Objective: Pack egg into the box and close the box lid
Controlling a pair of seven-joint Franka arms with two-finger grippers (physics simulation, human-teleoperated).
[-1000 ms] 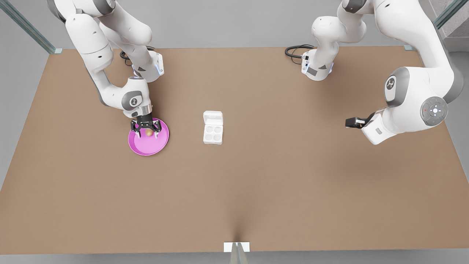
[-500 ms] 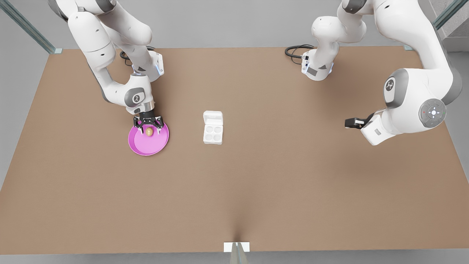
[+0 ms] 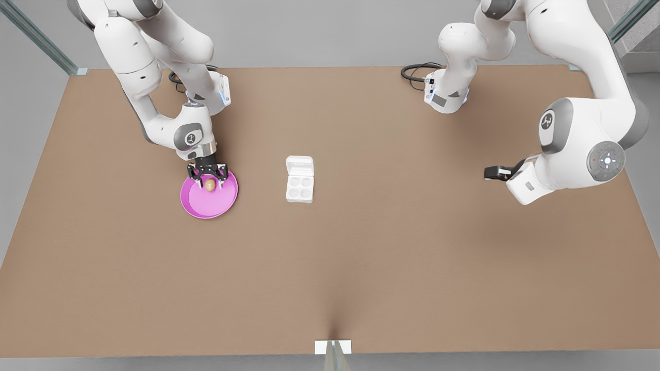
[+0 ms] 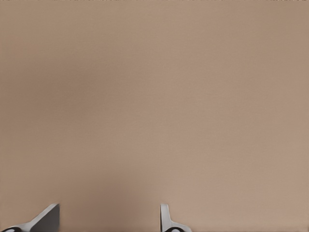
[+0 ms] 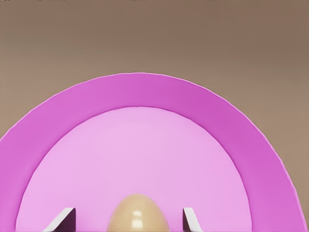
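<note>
The tan egg (image 3: 210, 184) (image 5: 137, 217) lies on the far part of a round pink plate (image 3: 205, 207) (image 5: 154, 92) at the front view's left. My right gripper (image 3: 209, 181) (image 5: 126, 221) is down over it, open, one finger on each side of the egg with a gap on both. The white box (image 3: 299, 189) sits mid-table with its four cups showing, and the box lid (image 3: 299, 166) stands open behind them. My left gripper (image 3: 488, 172) (image 4: 106, 222) waits open above bare table at the front view's right.
The brown table (image 3: 361, 257) spreads wide around the plate and carton. Black cables (image 3: 415, 72) lie at the far edge by the arm bases. A small white tab (image 3: 332, 347) marks the near edge.
My right gripper has come down and shifted slightly back, so its fingers now straddle the egg. The left arm has drifted very slightly.
</note>
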